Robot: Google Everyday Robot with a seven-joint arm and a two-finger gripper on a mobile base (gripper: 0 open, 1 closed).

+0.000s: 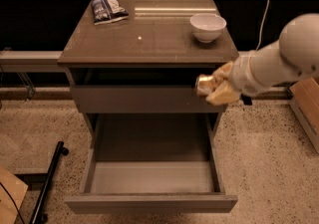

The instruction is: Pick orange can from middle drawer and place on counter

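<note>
My gripper (215,88) is shut on the orange can (205,84), a small dented golden can, and holds it in the air at the right of the cabinet. It is level with the closed drawer front (139,99), just below the counter (149,39). The middle drawer (149,175) is pulled out below and its pale grey floor is bare. My white arm (279,63) reaches in from the right.
A white bowl (208,26) stands at the counter's back right. A blue-white snack bag (107,8) lies at the back left. A black stand leg (47,183) is on the floor at the left. A cardboard box (306,108) is at the right.
</note>
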